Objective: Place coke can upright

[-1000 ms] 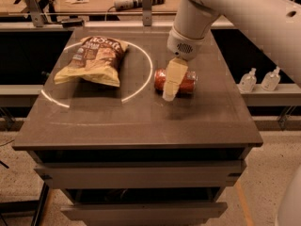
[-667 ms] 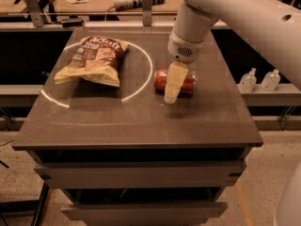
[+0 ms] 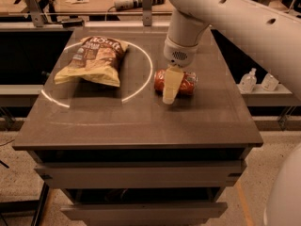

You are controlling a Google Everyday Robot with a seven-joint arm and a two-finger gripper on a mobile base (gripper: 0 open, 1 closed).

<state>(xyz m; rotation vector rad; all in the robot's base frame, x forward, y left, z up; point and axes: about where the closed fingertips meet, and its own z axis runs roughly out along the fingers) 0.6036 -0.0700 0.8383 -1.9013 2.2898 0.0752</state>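
Observation:
The coke can [image 3: 186, 82] is red-orange and lies on its side on the dark table top [image 3: 141, 121], right of centre. My gripper [image 3: 170, 89] hangs from the white arm [image 3: 221, 13] and comes down from above over the can's middle. Its cream-coloured part crosses the front of the can and reaches the table. The can's left and right parts show on either side of it; the middle is hidden.
A chip bag [image 3: 92, 60] lies at the table's left rear, inside a white circle mark [image 3: 141, 86]. The table's right edge is close to the can. Two small bottles [image 3: 257, 80] stand on a lower shelf to the right.
The gripper has stayed over the can with almost no shift. The can still lies on its side in the same spot.

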